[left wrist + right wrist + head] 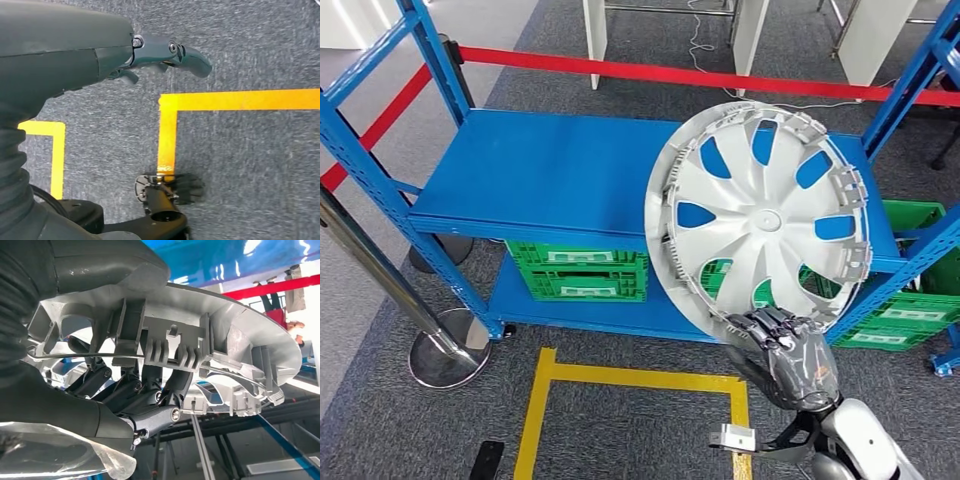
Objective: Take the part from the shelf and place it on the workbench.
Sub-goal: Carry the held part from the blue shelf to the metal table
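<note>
Head view: right robot hand [782, 352] grips the hubcap [761, 215] at its lower rim, holding it up on edge in front of the blue shelf [546, 180], inner side with the clips facing the camera. It looks clear of the shelf deck, but I can't tell for sure. Green crates [576, 270] sit on the lower level.

Left wrist view: left robot hand [166, 52] hangs over grey carpet with yellow tape [168, 130], fingers loosely extended and holding nothing.

Right wrist view: fingers [151, 400] hook inside the hubcap [234, 340] rim among the ribs and clips, thumb on the outer face.

Judgement: thin moulded plastic, so light, fairly stiff but flexy at the rim, smooth face likely slippery, clips brittle. Single rim grip means a long lever and it may swing or twist. Grip on the ribbed rim section, not the clips.
</note>
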Controlling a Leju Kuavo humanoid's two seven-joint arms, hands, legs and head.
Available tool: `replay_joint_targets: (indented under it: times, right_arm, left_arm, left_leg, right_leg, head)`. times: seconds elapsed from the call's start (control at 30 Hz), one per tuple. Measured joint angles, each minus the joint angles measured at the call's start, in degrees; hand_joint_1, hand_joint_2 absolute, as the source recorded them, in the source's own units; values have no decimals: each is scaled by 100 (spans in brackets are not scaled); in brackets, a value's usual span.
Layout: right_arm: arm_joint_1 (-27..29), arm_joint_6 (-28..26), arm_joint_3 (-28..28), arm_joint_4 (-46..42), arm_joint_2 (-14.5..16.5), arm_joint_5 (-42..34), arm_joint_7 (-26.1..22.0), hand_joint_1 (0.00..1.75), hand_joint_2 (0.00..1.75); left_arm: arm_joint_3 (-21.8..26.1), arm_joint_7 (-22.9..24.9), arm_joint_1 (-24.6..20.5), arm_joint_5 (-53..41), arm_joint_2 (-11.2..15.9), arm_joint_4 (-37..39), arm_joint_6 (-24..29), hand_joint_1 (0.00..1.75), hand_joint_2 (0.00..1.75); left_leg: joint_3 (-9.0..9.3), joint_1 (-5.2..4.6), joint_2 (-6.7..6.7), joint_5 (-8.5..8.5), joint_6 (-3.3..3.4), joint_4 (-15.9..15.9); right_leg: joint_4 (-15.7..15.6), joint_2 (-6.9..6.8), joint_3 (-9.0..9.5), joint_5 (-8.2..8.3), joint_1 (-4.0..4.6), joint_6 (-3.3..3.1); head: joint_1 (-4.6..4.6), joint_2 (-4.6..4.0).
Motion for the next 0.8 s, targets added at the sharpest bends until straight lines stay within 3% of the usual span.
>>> replay_joint_targets:
  times: [0.07, 0.13, 0.2, 0.27, 0.33, 0.37, 0.4, 0.43, 0.47, 0.53, 0.6, 0.63, 0.7, 0.73, 0.8]
  right_arm:
    - [-8, -1, 1, -12, 0, -16, 2, 175, 175]
    - [1, -2, 3, -26, 0, -45, 2, 175, 175]
    - [11, -2, 11, -30, 0, -81, -6, 175, 175]
    - [-4, -1, 15, -37, 0, -113, -14, 175, 175]
    - [-26, 3, 10, -45, 0, -137, -16, 175, 175]
    - [-36, 4, 7, -47, 0, -144, -16, 175, 175]
    - [-47, 4, 3, -47, 0, -152, -16, 175, 175]
    - [-56, 4, 1, -47, 0, -158, -16, 175, 175]
    - [-64, 4, -1, -47, 0, -163, -16, 175, 175]
    - [-78, 5, -4, -48, 0, -170, -16, 175, 175]
    - [-105, 5, -11, -50, 0, -170, -15, 175, 175]
    - [-121, 5, -13, -52, 0, -169, -15, 175, 175]
    - [-129, -2, -13, -62, 1, -177, -15, 175, 175]
    - [-113, -10, -13, -70, 5, -189, -16, 175, 175]
    - [-66, -37, -13, -90, 21, -221, -16, 175, 175]
  left_arm:
    - [-1, 2, -3, -10, 0, 0, 0, 0, 175]
    - [-1, 2, -3, -10, 2, 0, 4, 0, 175]
    - [-1, -5, 4, 1, 7, 0, 8, 0, 175]
    - [-1, -15, 11, 25, 10, 0, 16, 0, 175]
    - [0, -21, 8, 39, 9, 0, 22, 0, 175]
    - [0, -21, 8, 38, 9, 0, 23, 0, 175]
    - [0, -21, 9, 38, 9, 0, 22, 0, 175]
    - [0, -21, 11, 39, 9, 0, 22, 0, 175]
    - [0, -21, 11, 39, 9, 0, 22, 0, 175]
    - [0, -21, -3, 39, 10, 0, 23, 0, 175]
    - [0, -22, -30, 38, 12, 0, 25, 0, 175]
    - [0, -23, -39, 38, 13, 0, 25, 0, 175]
    - [0, -24, -27, 37, 10, 0, 25, 0, 175]
    - [0, -24, -14, 36, 8, 0, 25, 0, 175]
    - [0, -22, 7, 21, -1, 0, 23, 0, 175]
  left_leg:
    - [-120, -6, -4, 64, -62, 87]
    - [-181, -19, -8, 147, -116, 127]
    - [-231, -11, -14, 158, -174, 149]
    - [-345, 10, -20, -186, -245, 433]
    - [-515, 28, -22, -742, -295, 1130]
    - [-576, 34, -23, -927, -306, 1493]
    - [-573, 36, -23, -988, -307, 1726]
    - [-481, 36, -23, -938, -296, 1763]
    - [-297, 35, -24, -812, -273, 1589]
    - [274, 17, -30, -604, -188, 816]
    - [689, -13, -37, -595, -122, 140]
    - [752, -31, -40, -612, -104, -11]
    - [704, -40, -33, -523, -78, -87]
    - [671, -34, -25, -456, -52, -117]
    - [559, -12, -8, -312, 4, -158]
  right_leg:
    - [-784, 10, 572, -36, 2, -17]
    - [-1113, 26, 762, -152, 28, -98]
    - [-1114, 19, 679, -98, 23, -203]
    - [-1109, -2, 574, 11, 13, -311]
    - [-1098, -14, 442, 130, 25, -371]
    - [-1088, -16, 362, 190, 33, -379]
    - [-1074, -18, 279, 244, 40, -381]
    - [-1058, -18, 193, 296, 49, -382]
    - [-1042, -16, 112, 345, 58, -380]
    - [-1022, -10, -17, 438, 82, -367]
    - [-1018, -14, -105, 541, 95, -322]
    - [-1025, -18, -138, 597, 89, -286]
    - [-1043, -17, -180, 677, 62, -205]
    - [-1012, -11, -212, 614, 54, -174]
    - [-650, 5, -348, 177, 46, -134]
  head:
    - [3, 0]
    - [3, 0]
    - [-3, 0]
    - [-24, 0]
    - [-43, 0]
    - [-48, 0]
    - [-48, 0]
    - [-49, 0]
    - [-49, 0]
    - [-48, 0]
    - [-42, 0]
    - [-41, 0]
    - [-45, 0]
    - [-42, 0]
    - [-26, 0]
